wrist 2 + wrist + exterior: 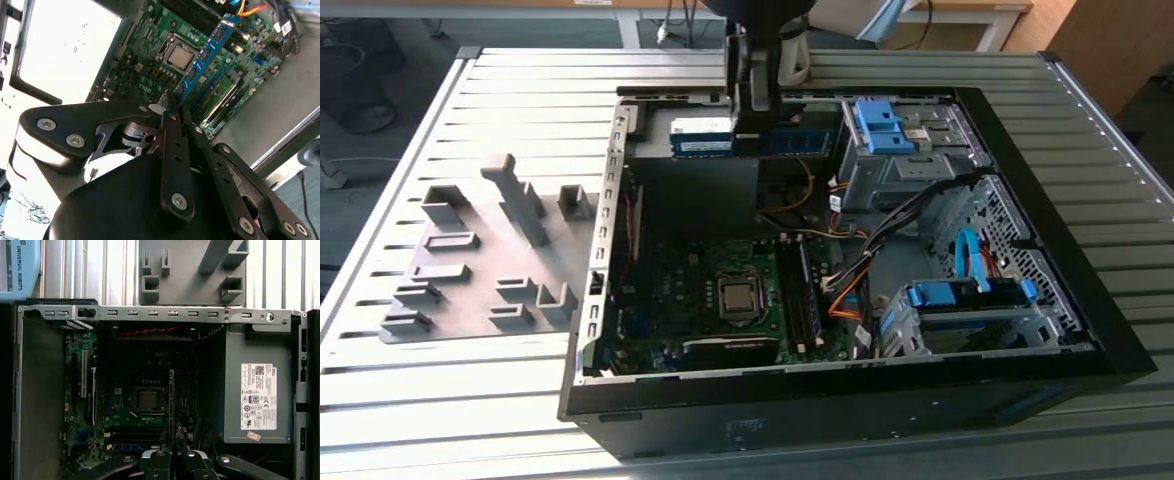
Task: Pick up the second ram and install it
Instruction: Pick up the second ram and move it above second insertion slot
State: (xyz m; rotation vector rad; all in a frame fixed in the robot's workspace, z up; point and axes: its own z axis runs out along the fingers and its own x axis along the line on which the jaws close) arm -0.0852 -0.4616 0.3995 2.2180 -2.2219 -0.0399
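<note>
My gripper (754,135) hangs over the far part of the open computer case (854,385), shut on the second ram (699,138). The stick is long, blue-green, and held level on its long edge, high above the motherboard (680,290). In the second wrist view the ram (206,54) sticks out from between the fingertips of the gripper (172,106), pointing over the board near the processor (180,56). In the first wrist view I see the ram (171,400) edge-on above the gripper (175,442), beside the processor (147,400).
A grey holder plate (480,265) with upright blocks lies on the slatted table at the exterior view's left of the case. Inside the case are the memory slots (803,300), orange and blue cables (847,295), blue drive bays (967,295) and a grey power supply (255,390).
</note>
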